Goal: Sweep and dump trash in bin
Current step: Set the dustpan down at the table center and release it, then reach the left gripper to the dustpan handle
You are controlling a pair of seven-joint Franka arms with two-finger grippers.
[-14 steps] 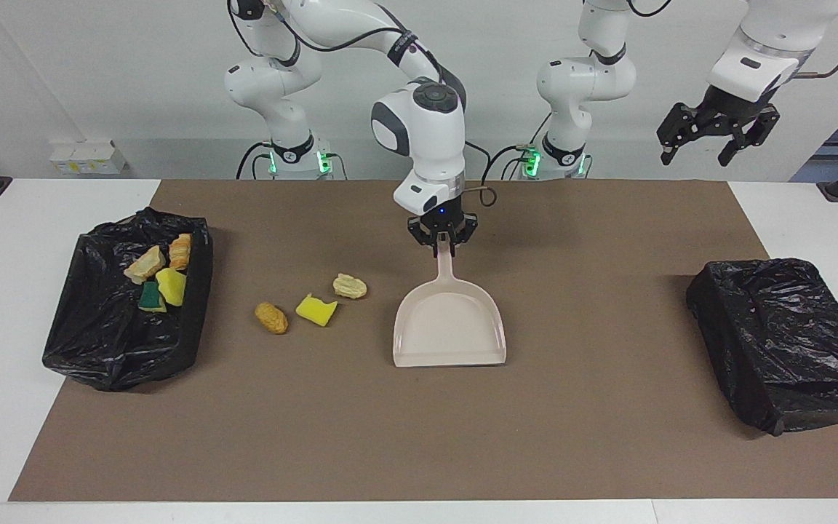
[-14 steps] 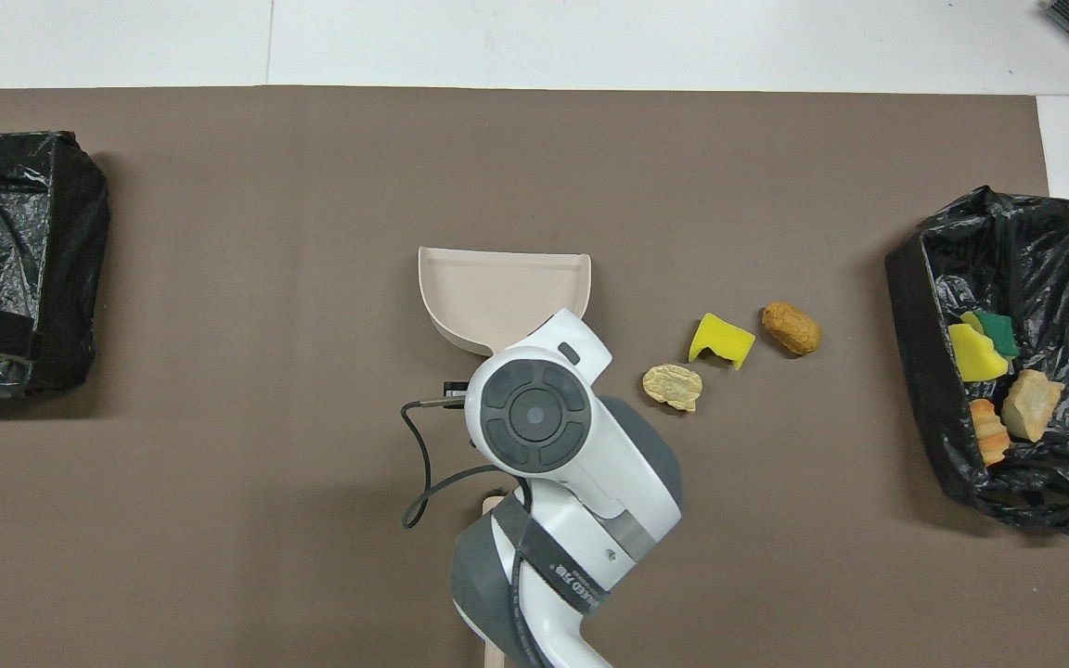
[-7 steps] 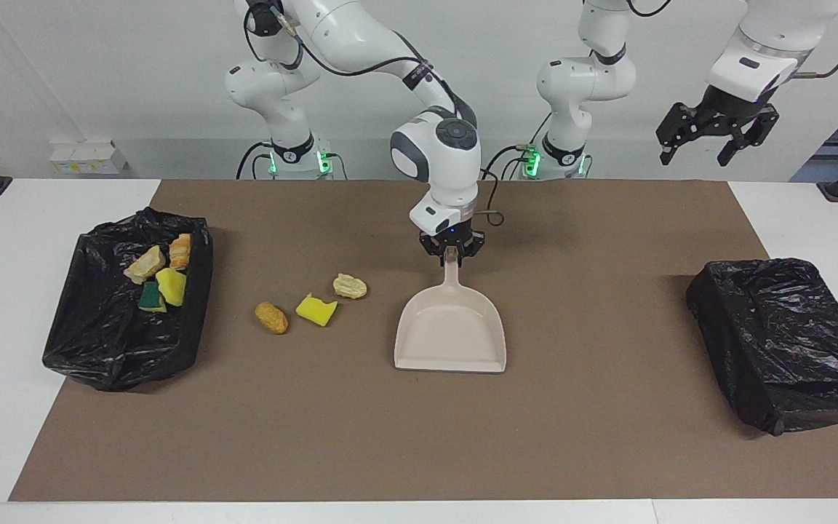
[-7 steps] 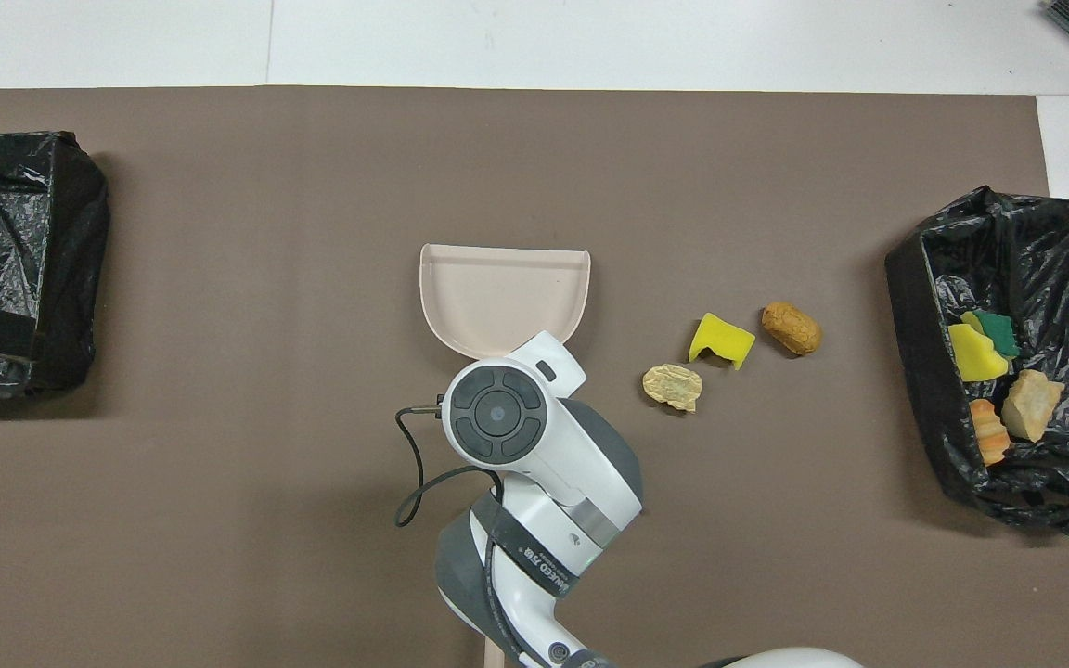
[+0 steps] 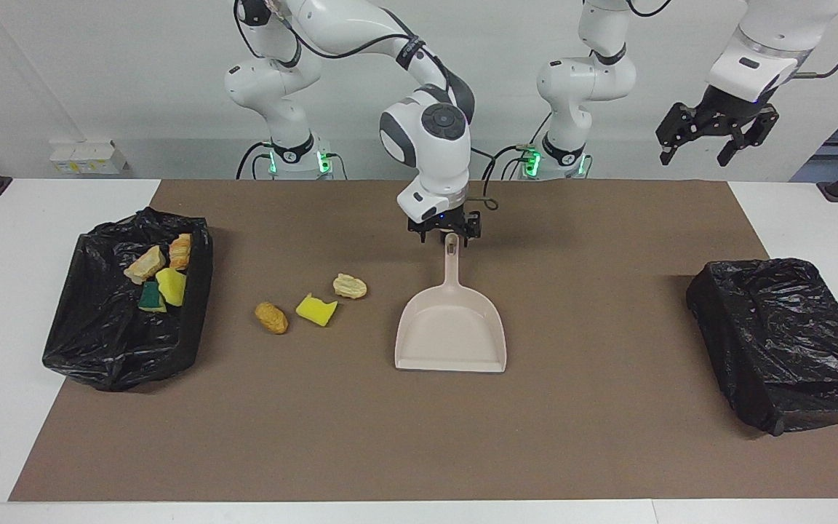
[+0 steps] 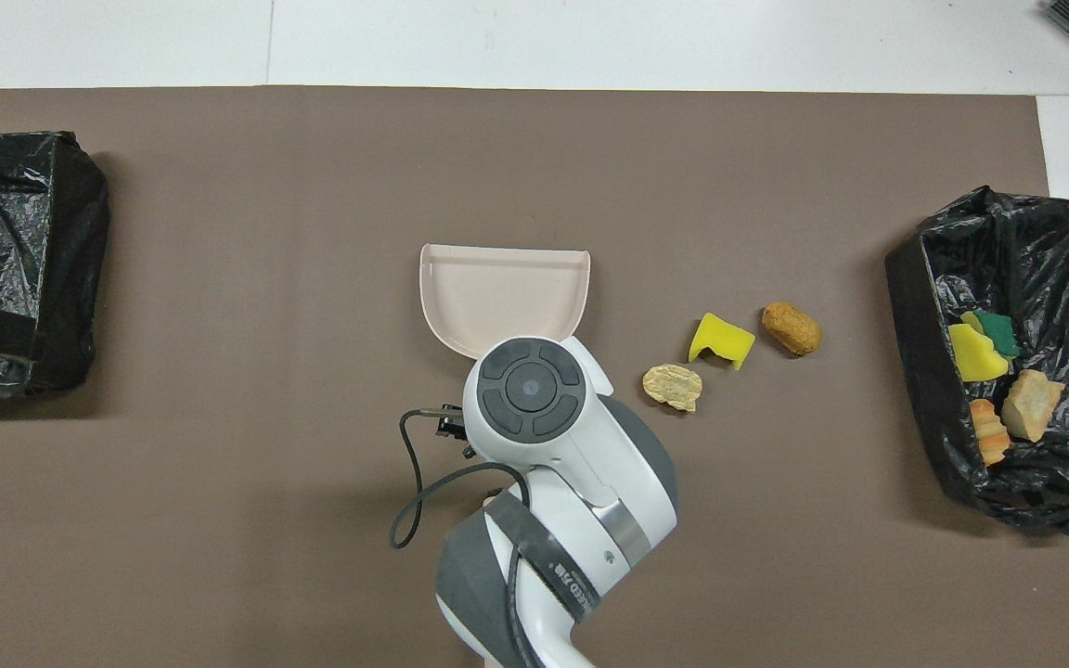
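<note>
The trash lies in two lots: three scraps [image 5: 310, 303] loose on the brown mat beside the dustpan [image 5: 451, 329], toward the right arm's end of the table, and four in the black bin [image 5: 121, 342] at that end. They look light, soft and crumbly, better swept than pinched. The right gripper [image 5: 444, 231] hangs spread over the dustpan's handle tip, holding nothing. The left gripper [image 5: 715, 138] waits raised and spread at its own end.

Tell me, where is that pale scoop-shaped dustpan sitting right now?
The dustpan lies flat on the brown mat near the table's middle, beside three loose scraps, its handle pointing toward the robots, just below the right pincer.
</note>
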